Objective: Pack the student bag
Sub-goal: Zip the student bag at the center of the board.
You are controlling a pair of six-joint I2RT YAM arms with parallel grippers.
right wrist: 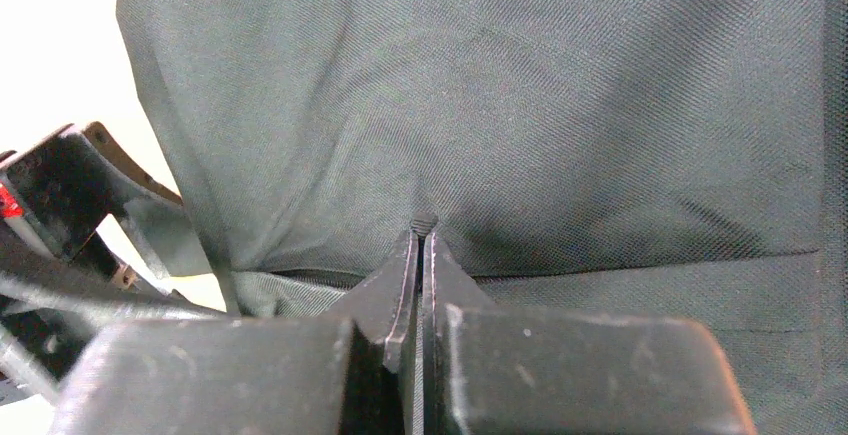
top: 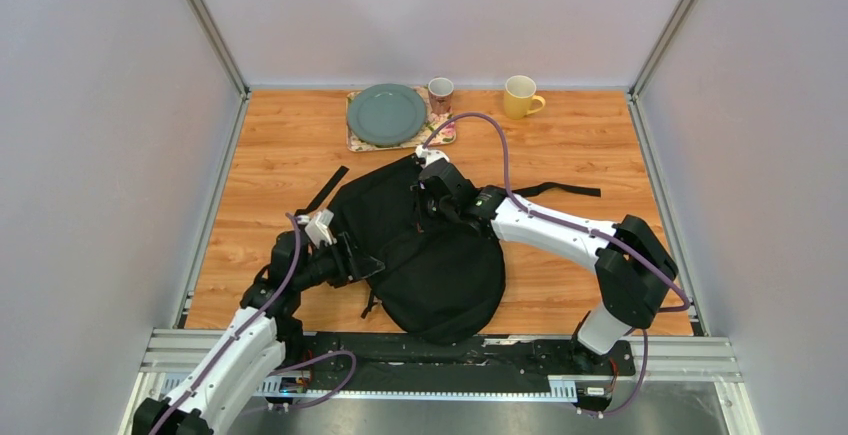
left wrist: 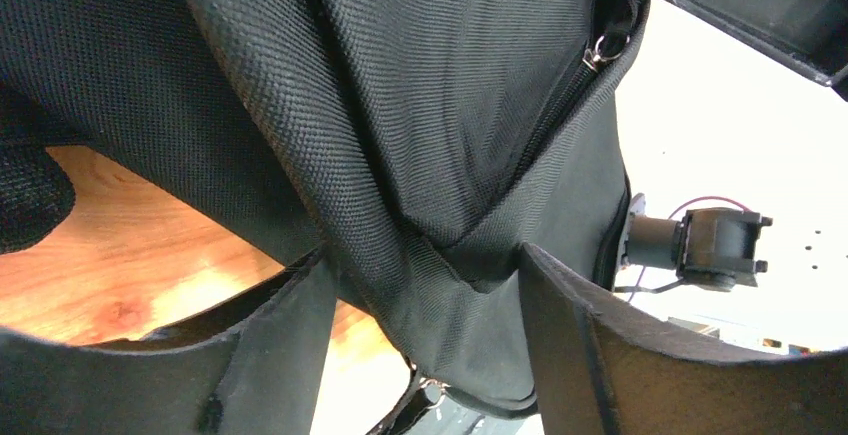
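The student bag point(top: 440, 265), a large black fabric backpack, lies in the middle of the wooden table point(top: 280, 155). My left gripper point(top: 362, 263) is at the bag's left edge. In the left wrist view its fingers point(left wrist: 290, 335) stand apart with a thick fold of the bag point(left wrist: 440, 155) bunched between them, and a zipper pull point(left wrist: 600, 47) shows above. My right gripper point(top: 432, 200) is on the bag's upper part. In the right wrist view it point(right wrist: 420, 245) is shut tight on a thin pinch of the bag's fabric point(right wrist: 500, 105).
A green plate point(top: 386, 113) on a floral mat point(top: 447, 134), a patterned cup point(top: 440, 90) and a yellow mug point(top: 520, 97) stand at the table's back edge. Bag straps trail out to the left point(top: 325, 189) and right point(top: 560, 190). Grey walls enclose the table.
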